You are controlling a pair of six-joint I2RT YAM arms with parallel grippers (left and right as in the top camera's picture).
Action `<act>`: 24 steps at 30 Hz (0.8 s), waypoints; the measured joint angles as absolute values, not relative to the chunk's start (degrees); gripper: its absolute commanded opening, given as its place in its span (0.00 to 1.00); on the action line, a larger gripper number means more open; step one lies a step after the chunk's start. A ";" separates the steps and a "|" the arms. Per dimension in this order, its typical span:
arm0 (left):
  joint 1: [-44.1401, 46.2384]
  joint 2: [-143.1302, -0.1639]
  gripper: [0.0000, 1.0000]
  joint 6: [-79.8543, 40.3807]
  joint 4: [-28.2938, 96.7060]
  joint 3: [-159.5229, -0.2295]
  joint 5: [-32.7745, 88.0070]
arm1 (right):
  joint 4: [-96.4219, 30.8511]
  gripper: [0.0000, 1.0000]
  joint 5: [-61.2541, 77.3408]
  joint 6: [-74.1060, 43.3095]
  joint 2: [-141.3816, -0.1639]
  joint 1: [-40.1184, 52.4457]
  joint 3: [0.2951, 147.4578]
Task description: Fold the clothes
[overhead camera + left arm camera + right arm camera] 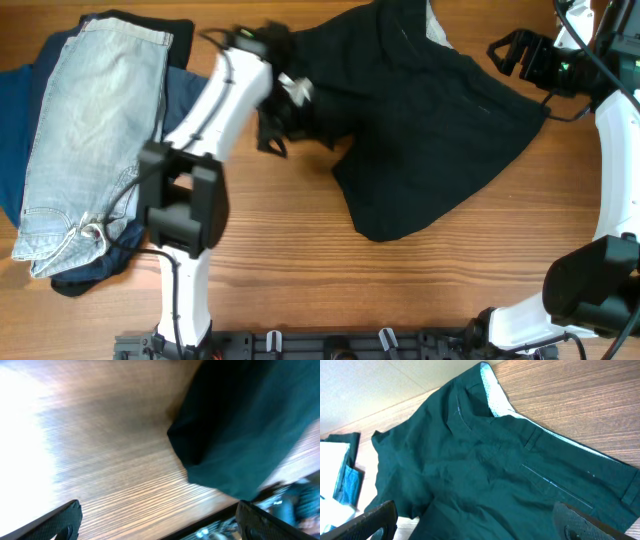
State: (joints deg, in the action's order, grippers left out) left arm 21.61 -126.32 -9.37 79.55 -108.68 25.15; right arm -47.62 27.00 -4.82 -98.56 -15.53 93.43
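The black shorts (430, 110) lie spread and rumpled on the wooden table, centre right. Their pale waistband lining (435, 25) shows at the far edge. My left gripper (275, 135) is at the shorts' left edge, open and empty. In the left wrist view, bare wood lies between its fingers (157, 520), with a shorts leg (240, 425) just ahead. My right gripper (505, 50) is open and empty at the shorts' far right edge. The right wrist view looks down on the shorts (485, 450) and lining (492, 390) between its spread fingers (475, 520).
Light-wash denim shorts (90, 130) lie on navy garments (190, 90) at the left side of the table. A dark garment (150, 25) peeks out behind them. The table's front edge with a rail (330, 345) runs along the bottom.
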 measured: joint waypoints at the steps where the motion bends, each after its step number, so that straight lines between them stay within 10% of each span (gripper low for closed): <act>1: 23.24 -126.32 0.96 -9.72 77.80 -106.39 23.73 | -47.59 1.00 27.00 -4.62 -98.56 -15.53 93.43; 24: 18.72 -125.21 0.93 -15.79 61.41 -90.26 35.86 | -50.00 1.00 27.03 -2.66 -98.67 -15.53 93.43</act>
